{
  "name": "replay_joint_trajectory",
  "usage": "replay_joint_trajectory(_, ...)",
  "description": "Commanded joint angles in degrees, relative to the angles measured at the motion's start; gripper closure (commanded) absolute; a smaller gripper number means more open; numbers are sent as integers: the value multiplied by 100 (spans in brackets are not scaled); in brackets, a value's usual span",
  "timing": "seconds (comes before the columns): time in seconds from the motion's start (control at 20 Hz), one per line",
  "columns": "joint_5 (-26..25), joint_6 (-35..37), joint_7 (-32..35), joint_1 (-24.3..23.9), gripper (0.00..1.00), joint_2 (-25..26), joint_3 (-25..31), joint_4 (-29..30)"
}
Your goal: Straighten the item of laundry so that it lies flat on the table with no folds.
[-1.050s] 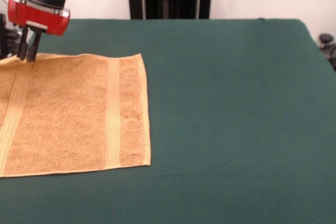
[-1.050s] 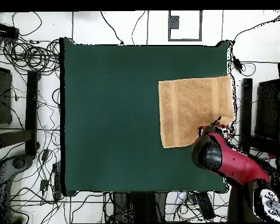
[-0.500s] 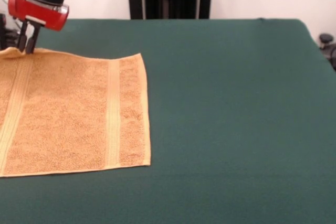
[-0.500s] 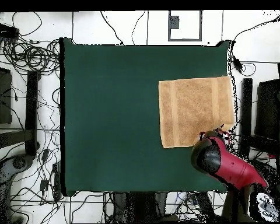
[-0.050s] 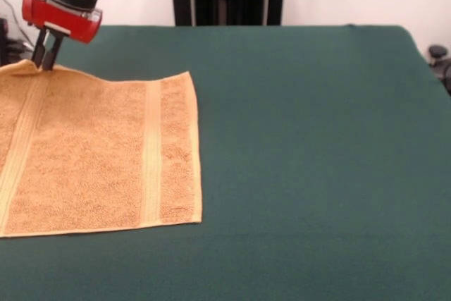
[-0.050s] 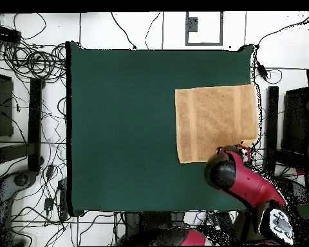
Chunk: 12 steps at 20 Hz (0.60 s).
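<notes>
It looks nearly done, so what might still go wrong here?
The end effector is pinching the towel at its far edge, and the cloth there is lifted into a small peak. If the arm moves sideways before letting go, it may drag the towel or fold that edge over. The towel also lies close to the table's side edge, so a pull outward might slide part of it off.

Light: even and soft, probably from overhead, though no lamp shows.
Shadows: only a thin dark line under the near edge of the orange-tan terry hand towel [image 5: 99, 153].
Glare: a small highlight on the glossy red collar of the gripper [image 5: 46, 56].
Focus: the dark green cloth-covered table [image 5: 317, 139] reads clearly from near to far.
Brightness: moderate; pale wall beyond the far edge.
</notes>
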Motion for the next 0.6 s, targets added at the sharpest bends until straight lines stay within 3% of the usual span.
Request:
replay_joint_trajectory(0.05,593,535,1660,387,100,557,-90,259)
replay_joint_trajectory(0.6,949,487,1612,583,100,806,-342,232)
